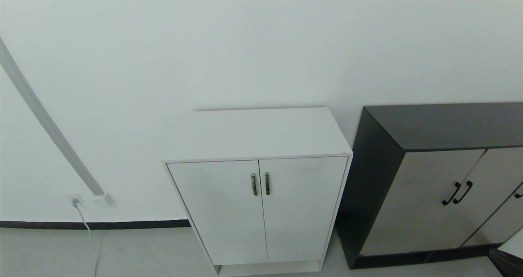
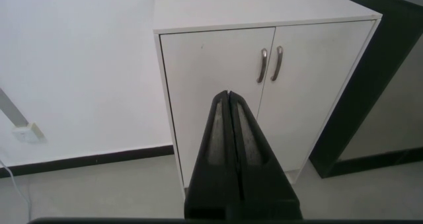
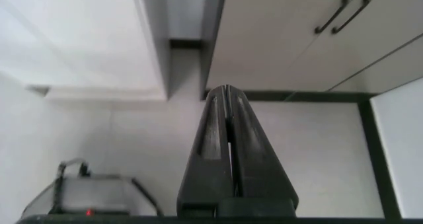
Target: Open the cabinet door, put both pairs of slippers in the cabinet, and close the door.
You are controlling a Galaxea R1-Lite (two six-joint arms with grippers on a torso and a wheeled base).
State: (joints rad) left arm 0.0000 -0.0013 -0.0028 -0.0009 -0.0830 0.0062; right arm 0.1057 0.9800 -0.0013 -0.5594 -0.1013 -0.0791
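A white two-door cabinet [image 1: 261, 195] stands against the wall, both doors closed, with two metal handles [image 1: 260, 184] side by side at the middle. In the left wrist view the same cabinet [image 2: 264, 72] is ahead of my left gripper [image 2: 229, 95], which is shut with nothing in it and held some way short of the doors. My right gripper [image 3: 227, 90] is shut and empty too, held over the floor near the foot of the dark cabinet [image 3: 291, 32].
A dark cabinet [image 1: 441, 179] with pale doors and black handles stands right beside the white one. A wall socket with a grey cable [image 1: 88, 232] is at the left, under a slanted conduit. Grey floor lies in front.
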